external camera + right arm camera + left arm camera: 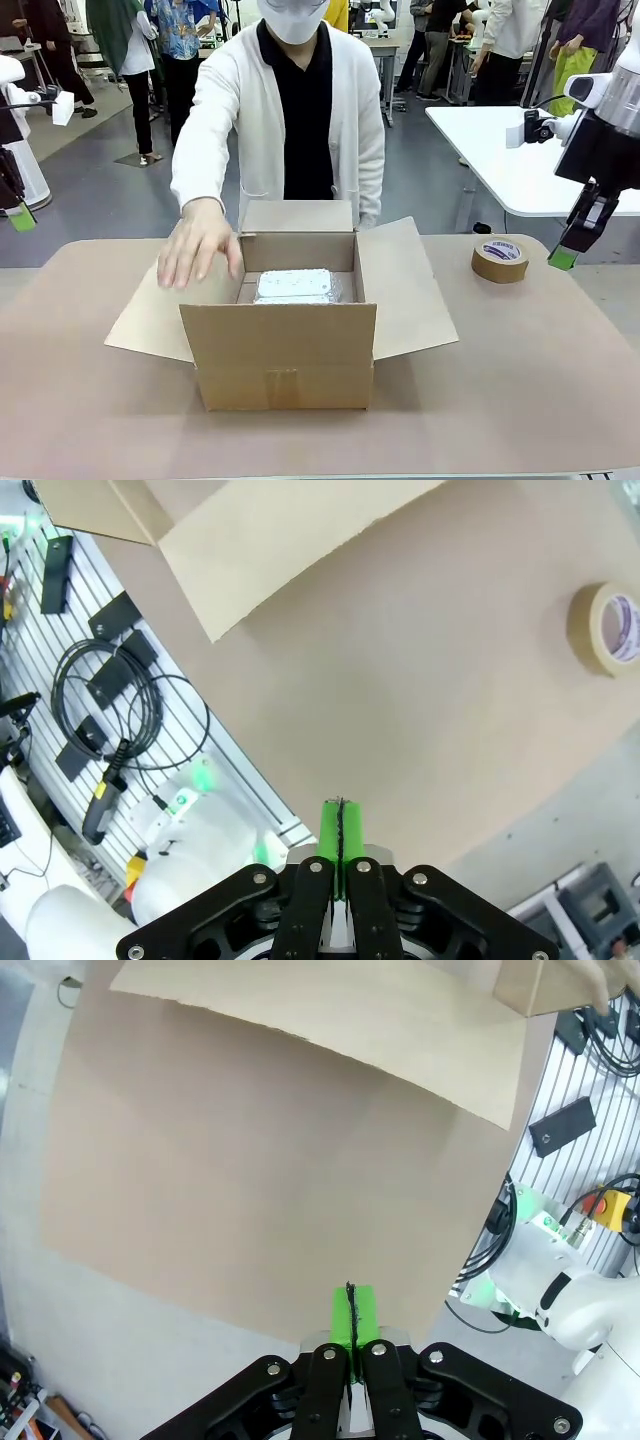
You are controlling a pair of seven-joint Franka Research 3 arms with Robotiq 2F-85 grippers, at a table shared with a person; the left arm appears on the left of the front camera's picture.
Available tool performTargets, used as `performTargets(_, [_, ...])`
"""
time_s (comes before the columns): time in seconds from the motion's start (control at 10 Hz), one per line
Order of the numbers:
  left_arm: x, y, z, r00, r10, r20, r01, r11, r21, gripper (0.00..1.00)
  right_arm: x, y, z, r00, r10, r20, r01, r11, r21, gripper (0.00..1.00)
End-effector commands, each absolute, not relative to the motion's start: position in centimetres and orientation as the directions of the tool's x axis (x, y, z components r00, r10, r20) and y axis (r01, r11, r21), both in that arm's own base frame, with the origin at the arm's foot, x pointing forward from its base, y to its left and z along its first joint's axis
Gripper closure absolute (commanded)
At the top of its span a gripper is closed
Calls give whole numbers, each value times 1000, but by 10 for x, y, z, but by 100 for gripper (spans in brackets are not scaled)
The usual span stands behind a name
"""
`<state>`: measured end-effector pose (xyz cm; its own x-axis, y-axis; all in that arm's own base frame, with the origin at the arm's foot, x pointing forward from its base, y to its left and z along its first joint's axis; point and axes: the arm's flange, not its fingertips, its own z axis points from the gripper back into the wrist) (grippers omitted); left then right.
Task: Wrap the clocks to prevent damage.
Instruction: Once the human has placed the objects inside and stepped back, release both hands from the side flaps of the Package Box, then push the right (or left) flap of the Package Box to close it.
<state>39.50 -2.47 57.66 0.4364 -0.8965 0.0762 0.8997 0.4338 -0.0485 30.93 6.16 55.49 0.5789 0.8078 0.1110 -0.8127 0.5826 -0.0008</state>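
An open cardboard box [285, 345] stands in the middle of the table. Inside it lies a bundle wrapped in clear bubble wrap [293, 286]; I cannot make out a clock through the wrap. A person across the table rests a hand [197, 243] on the box's left flap [150, 315]. My left gripper [20, 217] hangs shut at the far left edge, above the table, its green pads [351, 1315] pressed together. My right gripper [563, 258] hangs shut at the far right beside the tape roll, holding nothing, with its green pads [341, 832] also pressed together.
A roll of brown packing tape [500, 259] lies flat on the table to the right of the box; the same tape roll [607, 628] shows in the right wrist view. The box's right flap [410, 290] lies spread outward. Bare brown tabletop [520, 380] surrounds the box.
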Motion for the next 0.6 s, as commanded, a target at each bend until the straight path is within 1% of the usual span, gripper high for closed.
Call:
performTargets(0.0, [396,-22,579,435,-899,61,901,433,-37,100,307,62,555,570,812,122,-819,574,6,99])
performTargets(0.5, [396,-22,579,435,-899,61,901,433,-37,100,307,62,555,570,812,122,-819,574,6,99])
